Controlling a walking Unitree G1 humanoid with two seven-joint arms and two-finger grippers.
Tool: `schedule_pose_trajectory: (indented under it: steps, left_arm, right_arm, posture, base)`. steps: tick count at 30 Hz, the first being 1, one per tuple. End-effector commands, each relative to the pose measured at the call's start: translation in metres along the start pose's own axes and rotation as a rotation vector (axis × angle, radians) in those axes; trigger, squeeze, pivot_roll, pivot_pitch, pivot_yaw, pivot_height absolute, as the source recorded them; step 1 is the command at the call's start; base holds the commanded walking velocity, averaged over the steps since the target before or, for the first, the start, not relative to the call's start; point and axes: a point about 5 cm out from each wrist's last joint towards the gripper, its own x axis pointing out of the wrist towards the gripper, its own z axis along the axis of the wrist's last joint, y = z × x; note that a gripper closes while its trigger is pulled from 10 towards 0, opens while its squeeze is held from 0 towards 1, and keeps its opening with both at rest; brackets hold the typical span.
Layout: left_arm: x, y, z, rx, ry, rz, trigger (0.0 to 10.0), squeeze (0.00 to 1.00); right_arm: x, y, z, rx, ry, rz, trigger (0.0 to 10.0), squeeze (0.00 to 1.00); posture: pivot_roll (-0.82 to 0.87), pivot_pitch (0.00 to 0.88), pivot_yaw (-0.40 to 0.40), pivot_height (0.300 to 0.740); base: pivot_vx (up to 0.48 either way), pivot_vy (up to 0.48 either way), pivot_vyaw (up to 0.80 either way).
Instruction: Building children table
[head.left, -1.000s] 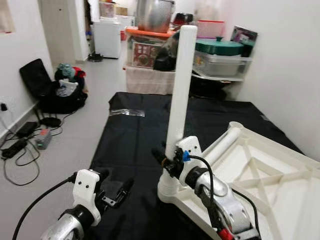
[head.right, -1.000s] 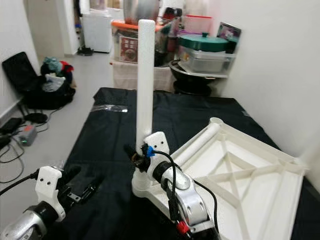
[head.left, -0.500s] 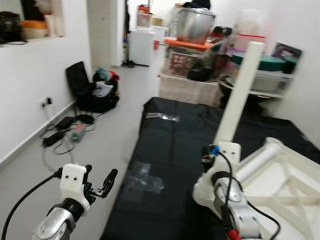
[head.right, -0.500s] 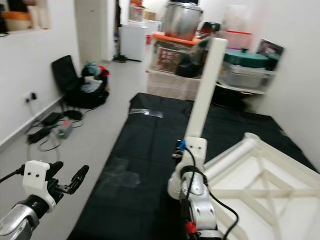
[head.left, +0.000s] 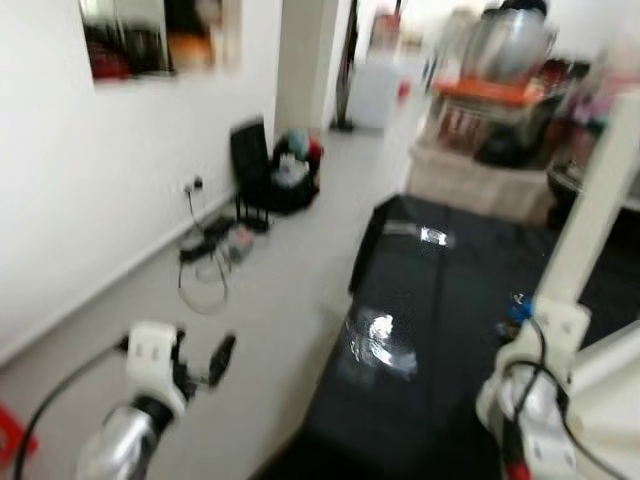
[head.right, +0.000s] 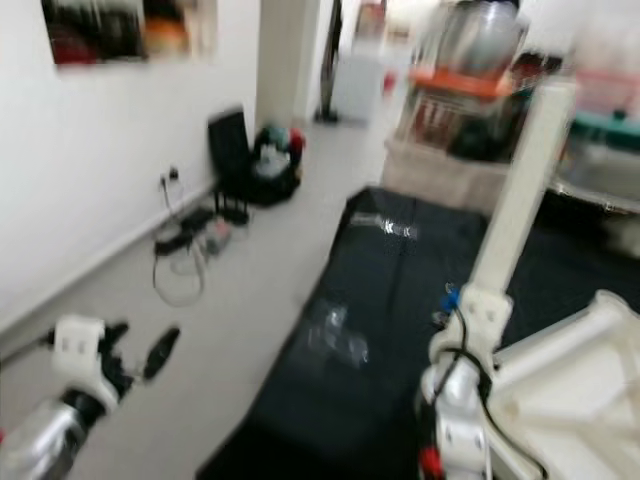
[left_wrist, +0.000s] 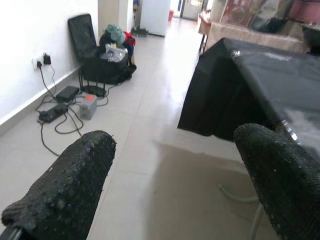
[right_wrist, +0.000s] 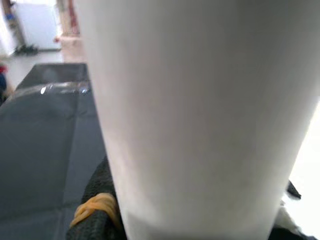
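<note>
Table leg (head.right: 525, 180) stands upright, clamped in right claw (head.right: 462, 315).

Left arm: a silver metal forearm (head.left: 115, 452), rounded and glossy.
Left wrist block: a white plastic housing (head.left: 155, 350) with rounded corners and two small dark screw holes.
Left cable: a black lead (head.left: 62, 390) looped off the housing.
Left gripper (left_wrist: 172, 182): two long black fingers (left_wrist: 67, 185) with a rough, pebbled coating.
Right arm: a silver segment (head.right: 455, 400) with black cables (head.left: 545, 375) draped over it.
Right wrist block: white plastic (head.right: 480, 305) bearing a small blue fitting (head.left: 517, 310).
Right arm marking: a red spot (head.right: 430, 462) low on the arm.
Right gripper finger: black (right_wrist: 97, 195), with a yellow band (right_wrist: 95, 206) round it.
</note>
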Motion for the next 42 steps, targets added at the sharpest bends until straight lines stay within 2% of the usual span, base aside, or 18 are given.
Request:
schedule_pose_trajectory:
  steps: [1, 5, 8, 9, 11, 12, 13, 16, 19, 21, 26, 31, 32, 34, 35, 36, 39, 42]
  left_arm:
    - [0.004, -0.008, -0.001, -0.002, 0.002, -0.026, 10.0, 0.0]
    - [0.005, -0.008, -0.001, -0.004, 0.003, -0.027, 10.0, 0.0]
    - [0.006, -0.009, -0.002, -0.006, 0.005, -0.034, 10.0, 0.0]
    - [0.007, -0.009, -0.002, -0.005, 0.005, -0.037, 10.0, 0.0]
    - [0.007, -0.009, -0.002, -0.005, 0.005, -0.037, 10.0, 0.0]
    - [0.008, -0.009, -0.002, -0.005, 0.005, -0.037, 10.0, 0.0]
    - [0.01, -0.009, -0.002, -0.003, 0.005, -0.041, 10.0, 0.0]
    - [0.01, -0.008, -0.002, -0.002, 0.005, -0.043, 10.0, 0.0]
    - [0.011, -0.008, -0.002, 0.0, 0.004, -0.045, 10.0, 0.0]
    - [0.011, -0.008, -0.002, 0.0, 0.004, -0.045, 10.0, 0.0]
    - [0.01, -0.006, -0.004, 0.003, 0.008, -0.038, 10.0, 0.0]
    - [0.01, -0.006, -0.005, 0.003, 0.009, -0.04, 10.0, 0.0]
    - [0.012, -0.007, -0.005, 0.004, 0.008, -0.046, 10.0, 0.0]
    - [0.012, -0.007, -0.005, 0.004, 0.008, -0.046, 10.0, 0.0]
    - [0.012, -0.007, -0.005, 0.004, 0.007, -0.048, 10.0, 0.0]
    - [0.013, -0.007, -0.005, 0.004, 0.007, -0.051, 10.0, 0.0]
    - [0.013, -0.007, -0.005, 0.004, 0.008, -0.053, 10.0, 0.0]
    - [0.013, -0.008, -0.006, 0.003, 0.009, -0.057, 10.0, 0.0]
  right_arm:
    - [-0.002, -0.005, -0.026, 0.029, 0.14, -0.029, 10.0, 0.0]
    - [0.001, -0.011, -0.028, 0.083, 0.16, -0.076, 10.0, 0.0]
    - [0.003, -0.007, -0.029, 0.137, 0.167, -0.014, 10.0, 0.0]
    - [0.002, 0.015, -0.02, 0.221, 0.128, 0.204, 10.0, 0.0]
    - [0.002, 0.015, -0.02, 0.221, 0.128, 0.204, 10.0, 0.0]
    - [0.0, 0.025, -0.014, 0.242, 0.088, 0.323, 10.0, 0.0]
    - [-0.012, 0.047, 0.004, 0.231, -0.02, 0.612, 10.0, 0.0]
    - [-0.017, 0.053, 0.011, 0.2, -0.073, 0.698, 10.0, 0.0]
    - [-0.023, 0.062, 0.018, 0.107, -0.147, 0.807, 10.0, 0.0]
    - [-0.023, 0.062, 0.018, 0.107, -0.147, 0.807, 10.0, 0.0]
    - [-0.027, 0.063, 0.011, -0.01, -0.206, 0.877, 10.0, 0.0]
    - [-0.017, 0.056, 0.019, 0.011, -0.242, 0.82, 10.0, 0.0]
    - [-0.005, 0.049, 0.033, 0.061, -0.283, 0.758, 10.0, 0.0]
    - [-0.005, 0.049, 0.033, 0.061, -0.283, 0.758, 10.0, 0.0]
    - [-0.001, 0.046, 0.043, 0.105, -0.303, 0.735, 10.0, 0.0]
    - [0.002, 0.043, 0.064, 0.213, -0.335, 0.717, 10.0, 0.0]
    - [0.002, 0.044, 0.076, 0.277, -0.352, 0.721, 10.0, 0.0]
    - [0.001, 0.045, 0.083, 0.28, -0.382, 0.739, 10.0, 0.0]
  posture:
    - [0.14, 0.0, -0.099, 0.74]
    - [0.14, 0.0, -0.097, 0.74]
    - [0.14, 0.0, -0.092, 0.74]
    - [0.14, 0.0, -0.087, 0.74]
    - [0.14, 0.0, -0.087, 0.74]
    - [0.14, 0.0, -0.087, 0.74]
    - [0.14, 0.0, -0.08, 0.74]
    - [0.13, 0.0, -0.077, 0.74]
    - [0.13, 0.0, -0.079, 0.74]
    - [0.13, 0.0, -0.079, 0.74]
    - [0.14, 0.0, -0.09, 0.74]
    - [0.14, 0.0, -0.085, 0.74]
    - [0.14, 0.0, -0.079, 0.74]
    - [0.14, 0.0, -0.079, 0.74]
    - [0.14, 0.0, -0.077, 0.74]
    - [0.13, 0.0, -0.073, 0.74]
    - [0.13, 0.0, -0.073, 0.74]
    - [0.13, 0.0, -0.074, 0.74]
  base:
    - [0.0, 0.0, 0.0]
    - [0.0, 0.0, 0.0]
    - [0.0, 0.0, 0.0]
    - [0.0, 0.0, 0.0]
    - [0.0, 0.0, 0.0]
    - [0.0, 0.0, 0.0]
    - [0.0, 0.0, 0.0]
    - [0.0, 0.0, 0.0]
    - [0.0, 0.0, 0.0]
    - [0.0, 0.0, 0.0]
    - [0.0, 0.0, 0.0]
    - [0.0, 0.0, 0.0]
    - [0.0, 0.0, 0.0]
    - [0.0, 0.0, 0.0]
    - [0.0, 0.0, 0.0]
    - [0.0, 0.0, 0.0]
    - [0.0, 0.0, 0.0]
    - [0.0, 0.0, 0.0]
